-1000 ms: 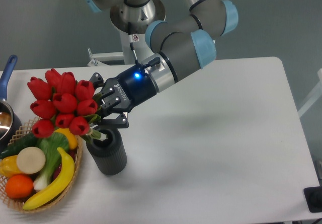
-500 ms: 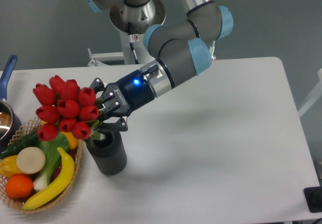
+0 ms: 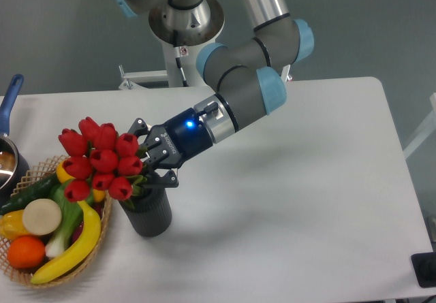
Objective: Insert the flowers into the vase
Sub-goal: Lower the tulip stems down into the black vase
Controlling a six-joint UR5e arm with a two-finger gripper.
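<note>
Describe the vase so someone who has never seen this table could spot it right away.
Start at the white table and go to its front left, where a wicker basket holds toy produce. Just right of the basket stands the vase, a short dark grey ribbed cylinder under the red flowers that the gripper holds. Unlike the colourful neighbours, it is matte and plain.

A white table (image 3: 293, 201) with rounded corners is shown before a plain grey-green backdrop (image 3: 61, 30); soft shadows are cast on the tabletop, and a dark object (image 3: 424, 270) is cut off at lower right
</note>
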